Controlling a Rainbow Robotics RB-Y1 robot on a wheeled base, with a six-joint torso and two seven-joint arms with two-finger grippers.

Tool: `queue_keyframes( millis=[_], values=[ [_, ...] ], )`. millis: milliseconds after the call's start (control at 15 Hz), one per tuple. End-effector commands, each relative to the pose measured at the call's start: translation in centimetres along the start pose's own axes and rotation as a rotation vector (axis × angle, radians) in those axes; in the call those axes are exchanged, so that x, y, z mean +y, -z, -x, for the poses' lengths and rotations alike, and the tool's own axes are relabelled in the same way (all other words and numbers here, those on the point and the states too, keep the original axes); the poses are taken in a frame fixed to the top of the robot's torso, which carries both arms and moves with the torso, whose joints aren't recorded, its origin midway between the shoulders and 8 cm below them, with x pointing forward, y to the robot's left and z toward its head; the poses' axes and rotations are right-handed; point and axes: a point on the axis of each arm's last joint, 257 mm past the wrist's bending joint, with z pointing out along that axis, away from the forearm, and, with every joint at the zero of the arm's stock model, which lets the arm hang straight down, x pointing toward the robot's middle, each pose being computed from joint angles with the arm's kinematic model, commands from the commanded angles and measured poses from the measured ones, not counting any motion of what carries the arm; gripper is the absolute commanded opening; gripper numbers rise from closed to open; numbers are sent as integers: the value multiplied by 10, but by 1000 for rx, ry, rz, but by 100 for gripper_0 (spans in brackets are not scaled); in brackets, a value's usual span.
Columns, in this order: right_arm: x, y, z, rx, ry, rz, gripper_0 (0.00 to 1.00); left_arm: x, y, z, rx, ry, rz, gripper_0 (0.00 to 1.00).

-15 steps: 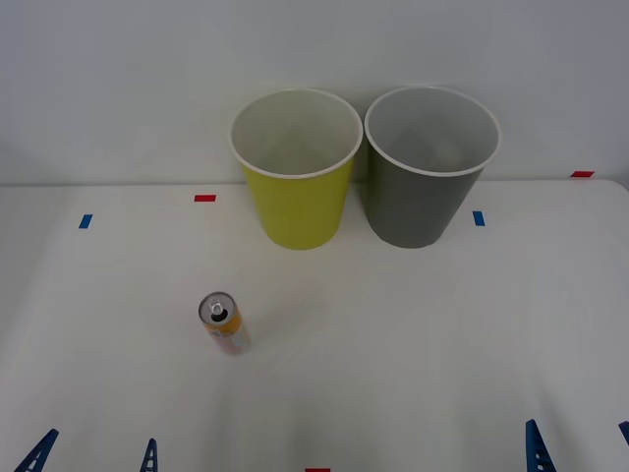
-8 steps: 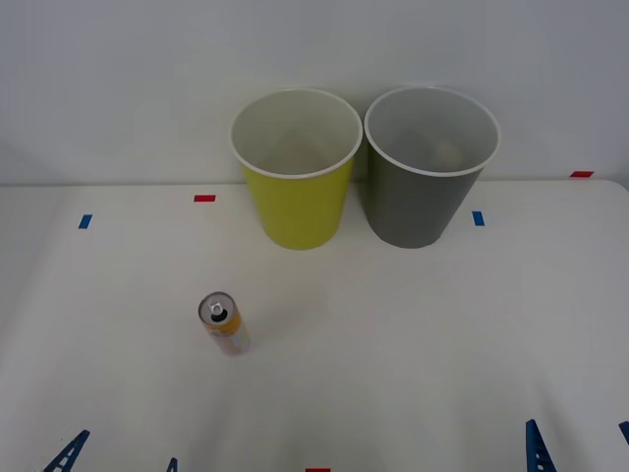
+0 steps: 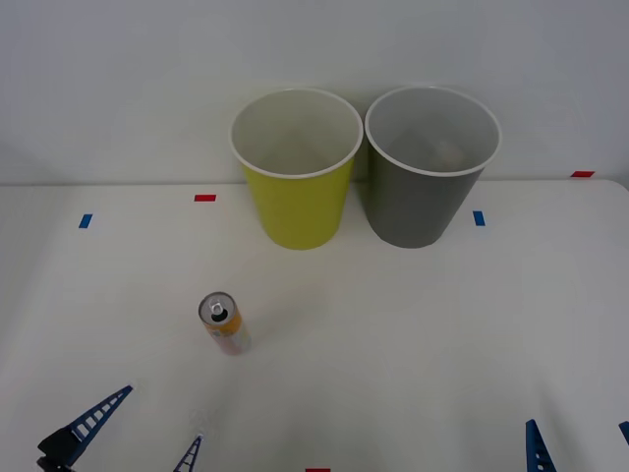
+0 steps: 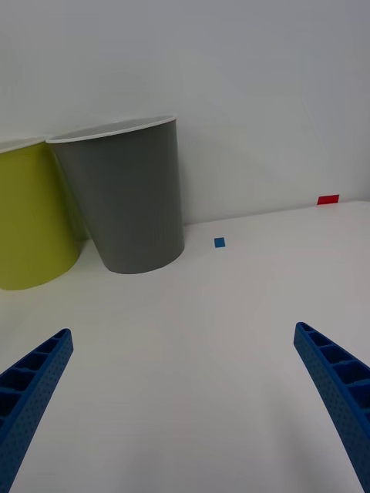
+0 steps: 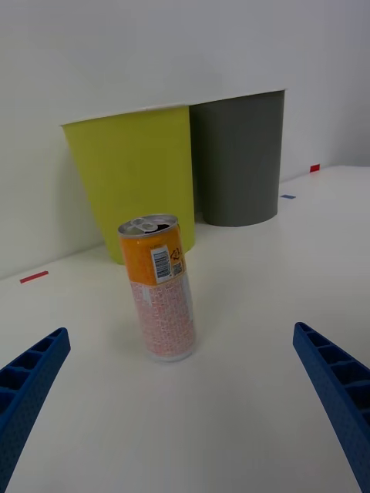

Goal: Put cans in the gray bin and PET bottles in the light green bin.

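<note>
A: Item 1, we log 1 can (image 3: 224, 323): slim, orange above, whitish-pink below, silver top with pull tab. It stands upright on the white table (image 3: 413, 334), left of centre, well apart from both bins.

B: Items 2 and 3, we list the light green bin (image 3: 297, 167) and the gray bin (image 3: 430, 165), upright side by side at the table's far edge against the wall, gray on the right.

A: Item 4, left gripper (image 3: 128, 433): low at the near left, fingers spread wide, holding nothing; in its wrist view the can (image 5: 158, 286) stands ahead between them, untouched.

B: Item 5, right gripper (image 4: 185, 400): parked at the near right, fingers likewise apart, facing the gray bin (image 4: 127, 200)
</note>
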Motion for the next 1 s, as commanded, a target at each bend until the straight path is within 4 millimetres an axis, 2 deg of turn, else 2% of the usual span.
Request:
queue_keyframes(
  millis=[67,400,733,1000],
  values=[
    [0,0,0,0,0,0,100,-5,-16,-4,3,44,-40,100],
    [0,0,0,0,0,0,100,3,-41,-13,-3,10,-108,100],
    [0,0,0,0,0,0,100,3,-64,-21,11,19,-135,100],
    [0,0,0,0,0,0,100,22,-74,-24,13,41,-94,100]
  ],
)
